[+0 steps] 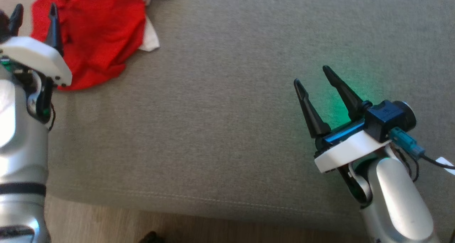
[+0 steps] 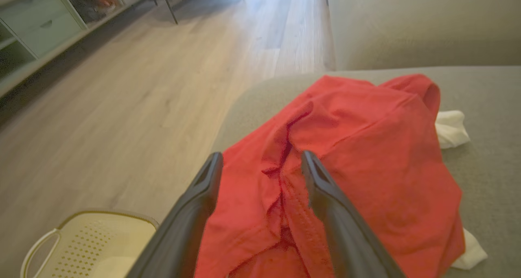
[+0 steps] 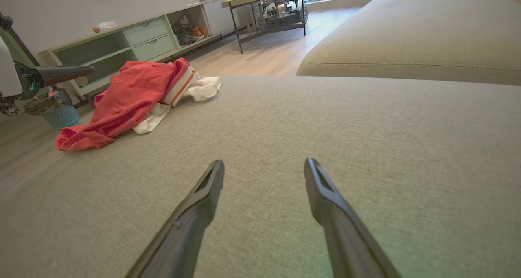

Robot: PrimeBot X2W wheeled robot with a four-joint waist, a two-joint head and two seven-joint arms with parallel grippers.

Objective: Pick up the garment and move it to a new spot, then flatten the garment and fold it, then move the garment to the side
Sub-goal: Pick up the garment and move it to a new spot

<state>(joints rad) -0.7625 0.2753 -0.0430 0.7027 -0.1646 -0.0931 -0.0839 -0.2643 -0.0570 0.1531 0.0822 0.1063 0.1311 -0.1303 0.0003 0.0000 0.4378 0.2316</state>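
Note:
A crumpled red garment (image 1: 96,33) lies at the far left corner of the grey couch cushion, partly over a white cloth (image 1: 151,40). My left gripper (image 1: 35,10) hovers above its near left edge, open, with nothing between the fingers. In the left wrist view the garment (image 2: 366,147) spreads just ahead of that gripper (image 2: 260,160), its wrinkled folds showing between the fingers. My right gripper (image 1: 312,75) stands open over bare cushion at the right, far from the garment. The right wrist view has the garment (image 3: 126,99) at the far left beyond my open right gripper (image 3: 264,168).
The grey cushion (image 1: 227,111) stretches between both arms; its front edge (image 1: 177,204) drops to wood floor. A cream perforated basket (image 2: 89,245) sits on the floor left of the couch. A backrest cushion (image 3: 407,38), a low cabinet (image 3: 134,42) and a metal-legged table (image 3: 264,5) stand beyond.

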